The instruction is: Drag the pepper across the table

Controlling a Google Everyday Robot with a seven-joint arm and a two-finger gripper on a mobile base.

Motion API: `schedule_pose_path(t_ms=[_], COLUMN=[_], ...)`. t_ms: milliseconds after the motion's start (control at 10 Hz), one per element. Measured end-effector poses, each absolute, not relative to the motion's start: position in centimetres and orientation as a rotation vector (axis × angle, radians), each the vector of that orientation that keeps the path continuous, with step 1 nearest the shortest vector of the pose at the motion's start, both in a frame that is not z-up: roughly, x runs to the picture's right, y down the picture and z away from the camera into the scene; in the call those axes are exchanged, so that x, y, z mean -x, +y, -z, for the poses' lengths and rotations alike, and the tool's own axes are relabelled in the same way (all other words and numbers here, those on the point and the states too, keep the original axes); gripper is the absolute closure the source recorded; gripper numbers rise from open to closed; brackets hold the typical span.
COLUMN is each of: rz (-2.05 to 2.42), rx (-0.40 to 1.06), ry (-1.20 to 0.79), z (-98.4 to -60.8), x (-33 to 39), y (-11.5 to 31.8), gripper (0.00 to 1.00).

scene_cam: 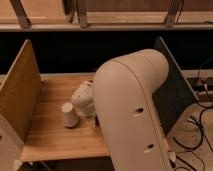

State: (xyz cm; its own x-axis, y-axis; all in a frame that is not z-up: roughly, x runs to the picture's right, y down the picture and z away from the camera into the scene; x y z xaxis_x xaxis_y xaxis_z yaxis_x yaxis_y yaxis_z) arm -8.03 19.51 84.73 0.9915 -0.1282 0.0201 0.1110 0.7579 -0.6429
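1. A large cream robot arm (135,115) fills the foreground, reaching over a light wooden desk (52,137).
2. Its gripper (88,112) points down at the desk's middle; whether it is open or closed cannot be told.
3. A small white cup (69,114) stands just beside the gripper's left.
4. The pepper cannot be made out near the gripper.

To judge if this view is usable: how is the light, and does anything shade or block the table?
Camera view: warm, dim light, black band behind the table; the arm's pale housing blocks the table's right part; the tool is low over the middle, beside a white cup-shaped thing; no pepper shows.
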Motion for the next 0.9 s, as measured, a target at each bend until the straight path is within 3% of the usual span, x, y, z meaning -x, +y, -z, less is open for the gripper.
schedule_pose_path(t_ms=[300, 400, 900], rz=[0.126, 0.125, 0.137], rx=[0.718, 0.718, 0.654], ry=[0.024, 0.022, 0.027], z=[-85.1, -85.1, -85.2], x=[8.4, 8.5, 8.9], y=[20.1, 20.0, 16.6], gripper=[0.92, 0.97, 1.00])
